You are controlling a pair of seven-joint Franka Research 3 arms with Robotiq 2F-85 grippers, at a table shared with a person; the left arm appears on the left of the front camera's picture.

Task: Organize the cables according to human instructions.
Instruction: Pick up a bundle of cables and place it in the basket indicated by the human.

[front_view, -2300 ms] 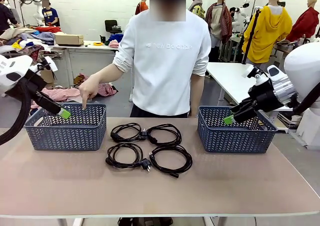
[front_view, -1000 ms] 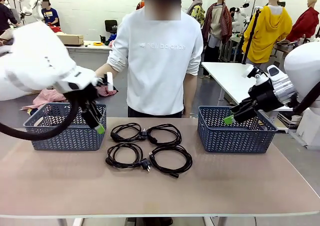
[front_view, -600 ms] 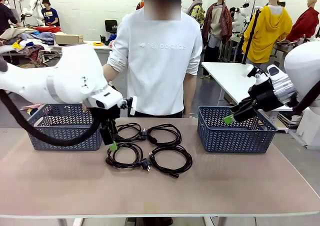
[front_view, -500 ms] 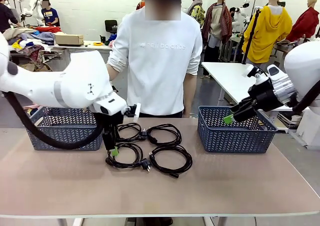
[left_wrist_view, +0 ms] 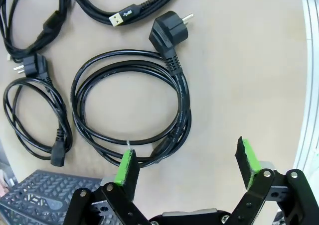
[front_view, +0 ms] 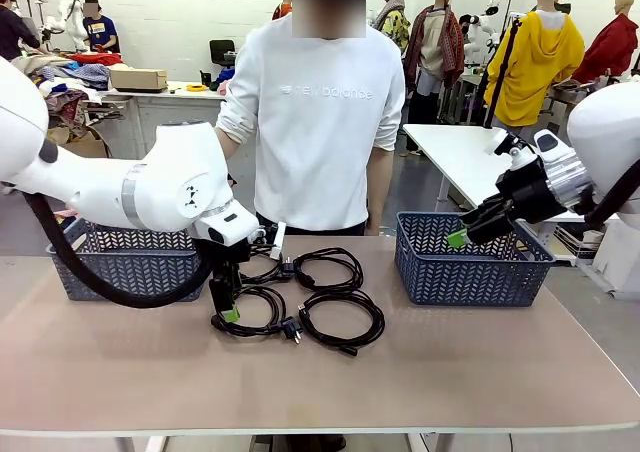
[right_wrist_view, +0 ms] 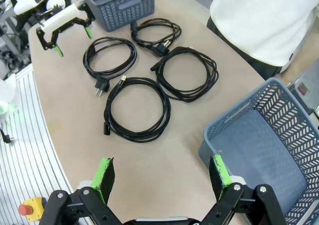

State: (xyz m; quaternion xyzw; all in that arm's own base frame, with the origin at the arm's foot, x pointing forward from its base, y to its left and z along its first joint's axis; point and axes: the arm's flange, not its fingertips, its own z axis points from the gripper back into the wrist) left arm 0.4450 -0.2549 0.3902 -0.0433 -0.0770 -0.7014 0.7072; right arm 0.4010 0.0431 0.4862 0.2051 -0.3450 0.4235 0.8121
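Left wrist view puts you right above the job: your left hand (left_wrist_view: 187,160) is spread wide and holds nothing, low over the near-left coil (left_wrist_view: 182,100), which lies flat on the tabletop (left_wrist_view: 239,75). One of the green pads (left_wrist_view: 126,166) sits over the coil's nearest arc, while the other hangs over bare surface outside the ring. You'll do best, I'd say, to shift a little so that the whole bundle of strands on that arc lies between the pads. Then go straight down until the pads almost meet the tabletop, and close on every loop at once, or the coil may spill open as it lifts. Keep clear of the round plug (left_wrist_view: 169,32) at the far side of the coil, and of the smaller coil lying just beside it. In the front view the left hand (front_view: 224,310) hangs at that coil's (front_view: 250,310) left edge. The right hand (front_view: 462,234) waits wide and empty above the right basket (front_view: 470,277). Which basket this coil belongs in is for the person (front_view: 325,122) across the tabletop to say. Count four cables (right_wrist_view: 149,80) in a two-by-two block between the baskets, none in a basket that you can see. There are two baskets, the left basket (front_view: 100,272) being the other, and two hands.
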